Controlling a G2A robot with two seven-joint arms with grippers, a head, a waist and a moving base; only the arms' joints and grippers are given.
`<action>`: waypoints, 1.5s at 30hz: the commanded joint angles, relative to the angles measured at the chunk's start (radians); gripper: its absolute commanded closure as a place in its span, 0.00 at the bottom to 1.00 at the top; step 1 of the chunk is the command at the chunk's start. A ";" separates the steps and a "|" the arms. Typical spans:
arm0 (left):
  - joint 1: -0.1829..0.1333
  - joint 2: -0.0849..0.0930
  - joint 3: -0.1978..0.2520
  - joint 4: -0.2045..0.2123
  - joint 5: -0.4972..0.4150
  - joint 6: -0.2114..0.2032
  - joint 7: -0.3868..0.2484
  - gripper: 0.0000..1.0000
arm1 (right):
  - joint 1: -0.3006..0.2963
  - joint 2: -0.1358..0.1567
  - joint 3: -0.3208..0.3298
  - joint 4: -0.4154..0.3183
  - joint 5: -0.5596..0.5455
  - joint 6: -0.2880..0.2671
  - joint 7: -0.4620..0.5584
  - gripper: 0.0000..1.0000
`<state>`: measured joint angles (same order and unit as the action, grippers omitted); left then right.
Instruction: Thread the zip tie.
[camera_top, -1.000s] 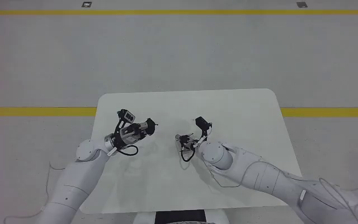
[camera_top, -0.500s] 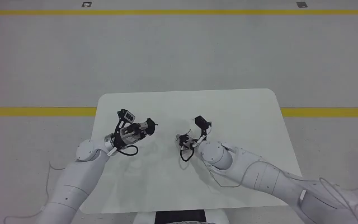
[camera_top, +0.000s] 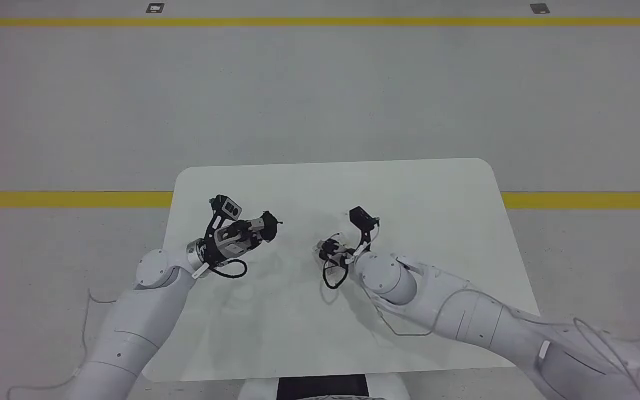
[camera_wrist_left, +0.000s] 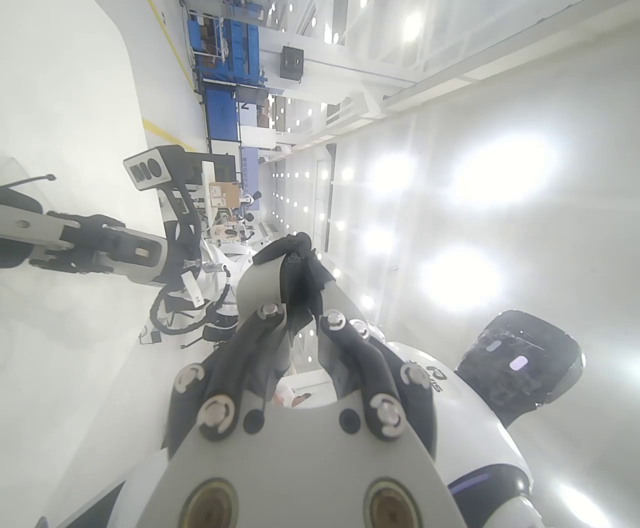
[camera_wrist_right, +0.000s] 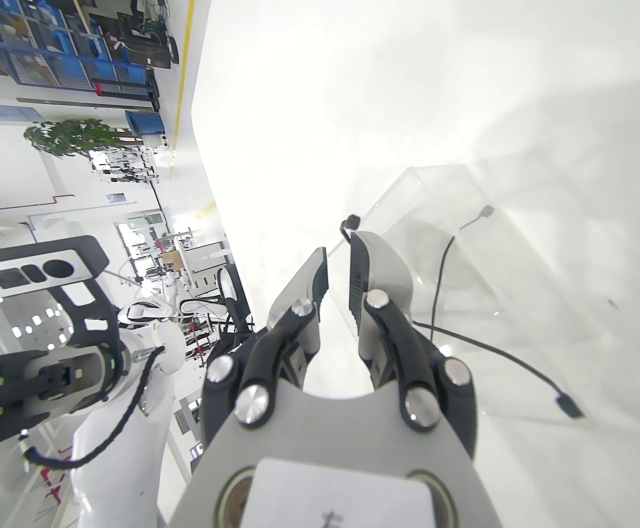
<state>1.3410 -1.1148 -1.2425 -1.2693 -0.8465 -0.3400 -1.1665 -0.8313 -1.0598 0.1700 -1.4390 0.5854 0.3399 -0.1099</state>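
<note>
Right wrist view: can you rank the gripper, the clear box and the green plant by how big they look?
1. right gripper, though it sits nearest the camera, which inflates it.
2. clear box.
3. green plant, far off in the room behind.

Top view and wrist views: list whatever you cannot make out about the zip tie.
Right wrist view: the zip tie shows its head past the right pincer; the pincer hides the strap, so the grip is unclear.
Left wrist view: the picture's edge cuts off the tie before the right pincer.
Top view: the tie is too small to trace; whether the left pincer holds anything cannot be told.
</note>
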 joint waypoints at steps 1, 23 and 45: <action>0.000 0.000 0.000 0.000 0.000 0.000 0.000 1.00 | -0.001 0.001 0.000 -0.001 0.000 0.000 -0.001 0.96; 0.000 0.000 0.000 0.000 0.000 0.000 0.000 1.00 | -0.006 0.027 0.000 -0.045 -0.006 0.000 -0.026 1.00; 0.000 0.000 0.000 0.000 0.000 0.000 0.000 1.00 | -0.011 0.059 0.000 -0.116 -0.003 0.000 0.018 0.00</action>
<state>1.3410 -1.1148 -1.2425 -1.2693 -0.8465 -0.3400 -1.1665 -0.8427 -1.0006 0.1700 -1.5556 0.5816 0.3400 -0.0903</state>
